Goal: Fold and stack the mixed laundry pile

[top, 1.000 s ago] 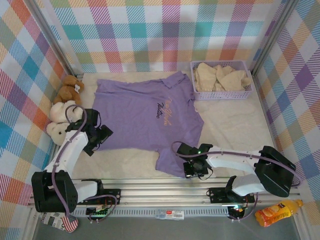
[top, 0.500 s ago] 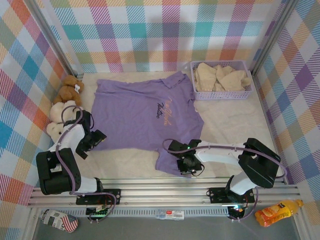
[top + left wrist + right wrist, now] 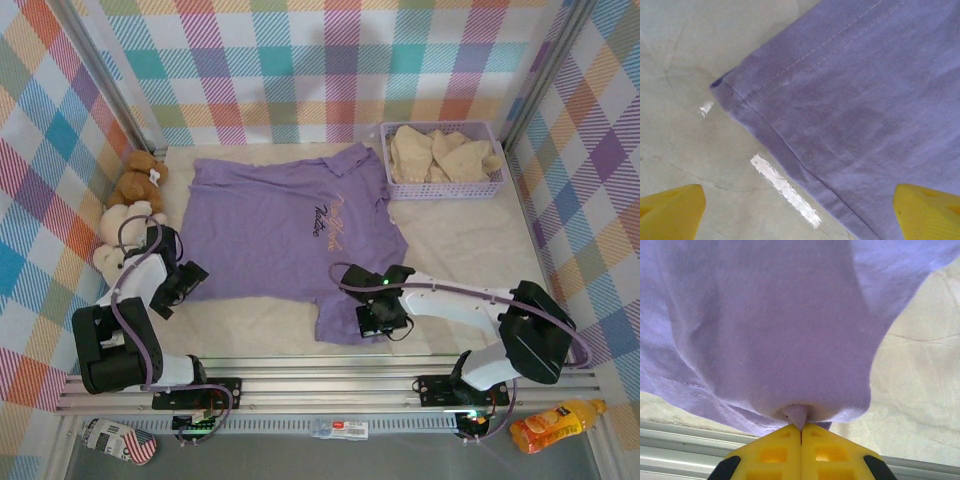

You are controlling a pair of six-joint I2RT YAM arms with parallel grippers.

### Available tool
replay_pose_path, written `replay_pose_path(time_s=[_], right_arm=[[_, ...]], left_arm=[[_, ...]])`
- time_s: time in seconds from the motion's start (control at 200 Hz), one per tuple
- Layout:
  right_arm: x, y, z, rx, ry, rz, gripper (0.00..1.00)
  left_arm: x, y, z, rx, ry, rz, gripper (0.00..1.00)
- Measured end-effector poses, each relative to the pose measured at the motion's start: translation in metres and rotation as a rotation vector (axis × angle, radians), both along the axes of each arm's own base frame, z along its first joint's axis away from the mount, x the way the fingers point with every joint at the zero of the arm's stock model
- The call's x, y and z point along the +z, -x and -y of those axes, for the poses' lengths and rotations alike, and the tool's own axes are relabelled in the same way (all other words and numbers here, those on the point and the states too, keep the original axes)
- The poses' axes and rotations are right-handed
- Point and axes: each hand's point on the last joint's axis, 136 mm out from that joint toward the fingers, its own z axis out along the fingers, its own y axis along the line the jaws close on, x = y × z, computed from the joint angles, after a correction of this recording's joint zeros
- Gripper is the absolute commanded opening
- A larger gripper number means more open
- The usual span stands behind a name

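The lavender-purple collared shirt lies spread flat in the middle of the table. My right gripper is shut on a pinch of its near right hem. The right wrist view shows the yellow jaws closed on a small fold, with the shirt bulging up from it. My left gripper hovers open over the near left corner. In the left wrist view the shirt's hem corner lies between the wide-apart fingertips. The cream-beige garment sits bunched in the basket.
The lavender mesh basket stands at the back right. A brown teddy bear and a cream teddy bear sit along the left wall, close to my left arm. A white tape mark lies beside the hem. An orange bottle lies off the table's front.
My right gripper has shut on the shirt's near hem and shifted slightly up the table with it. My left gripper moved left to the shirt's corner and stays open.
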Motion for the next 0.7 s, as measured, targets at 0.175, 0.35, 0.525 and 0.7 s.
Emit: replay_pose_path(time_s=[0.175, 0.35, 0.525, 0.7], right_arm=[[0.0, -0.008, 0.005, -0.028, -0.012, -0.009, 0.0], [0.006, -0.017, 0.01, -0.073, -0.039, -0.004, 0.0], [0.012, -0.024, 0.015, -0.113, -0.061, 0.009, 0.0], [0.041, -0.051, 0.012, -0.149, -0.122, 0.053, 0.0]], left_arm=[[-0.014, -0.005, -0.003, -0.002, 0.007, -0.015, 0.48], [-0.025, 0.0, -0.006, -0.003, 0.002, -0.066, 0.04], [-0.023, 0.003, -0.005, -0.002, 0.005, -0.08, 0.0], [-0.008, -0.003, 0.001, -0.007, 0.048, -0.067, 0.0]])
